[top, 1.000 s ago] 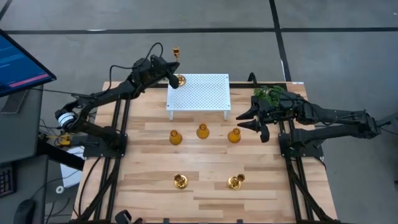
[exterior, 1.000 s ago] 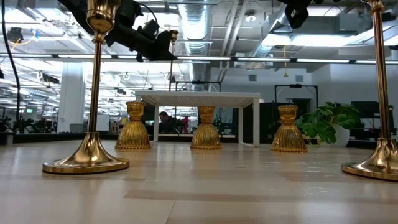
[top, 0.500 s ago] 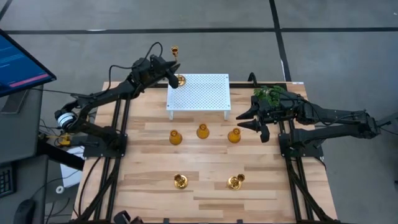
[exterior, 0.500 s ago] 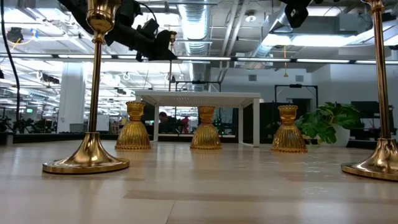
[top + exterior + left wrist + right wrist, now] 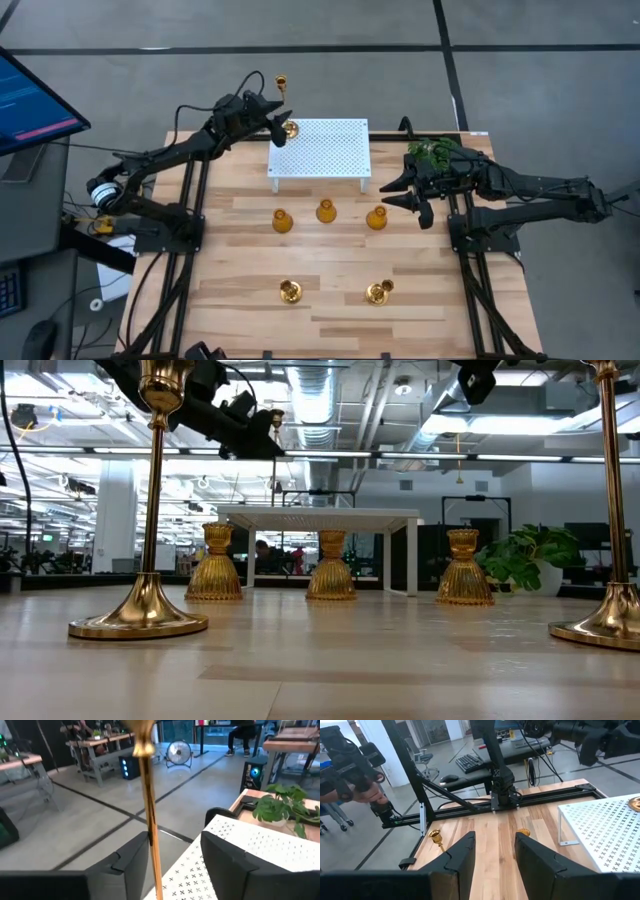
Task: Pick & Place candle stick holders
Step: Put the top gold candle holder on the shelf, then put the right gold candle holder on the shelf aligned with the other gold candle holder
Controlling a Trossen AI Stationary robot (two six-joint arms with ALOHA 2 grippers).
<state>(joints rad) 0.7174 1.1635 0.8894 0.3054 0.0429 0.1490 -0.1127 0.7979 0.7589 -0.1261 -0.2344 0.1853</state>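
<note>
A brass candlestick [image 5: 288, 128] stands by its round base on the far left corner of the white perforated stand [image 5: 325, 150]. My left gripper [image 5: 175, 845] is open, with the thin stem [image 5: 151, 810] upright between its fingers, close beside one finger. Three amber bulb-shaped holders [image 5: 326, 211] stand in a row on the table in front of the stand. Two more brass candlesticks [image 5: 290, 291] [image 5: 379, 292] stand nearer the front edge. My right gripper [image 5: 398, 192] waits open, to the right of the rightmost amber holder [image 5: 376, 218], with nothing between its fingers. My left gripper comes level at the candlestick from the table's left, one finger on either side of the stem. The stem [image 5: 153, 835] runs right along the inner edge of one finger [image 5: 131, 862]. I cannot tell whether it touches. The candlestick stands upright on the stand.
A green leafy plant [image 5: 437, 155] sits at the table's far right, just behind my right arm. The wooden table [image 5: 330, 255] has free room between the row of amber holders and the two front candlesticks. A monitor [image 5: 35, 100] stands off the table's left.
My left gripper has opened around the stem of the candlestick on the stand and has let it go. The candlestick stays upright where it was. My right arm has kept still.
</note>
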